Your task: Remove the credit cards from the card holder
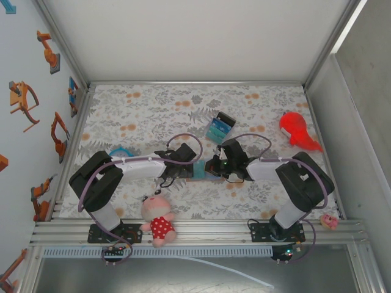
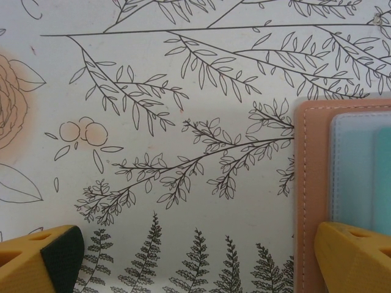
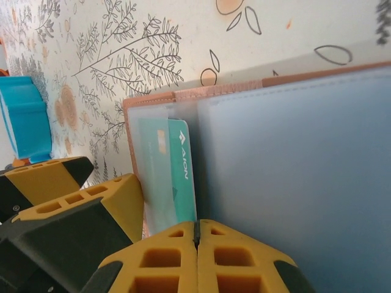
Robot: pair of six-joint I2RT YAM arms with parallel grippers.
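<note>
Card holder (image 3: 293, 183) lying open on the table (image 2: 153, 91) between my arms: right gripper (image 3: 197, 235) closed at the edge of the teal card (image 3: 181, 177), grip unconfirmed; left gripper (image 2: 195, 262) wide open, empty, one finger (image 2: 354, 256) over the cover, so I pull straight along the sleeve.

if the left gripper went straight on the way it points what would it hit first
Likely the pink edge of the card holder, under one finger; the rest of the open left gripper faces the floral table cover. Depth is unclear.
</note>
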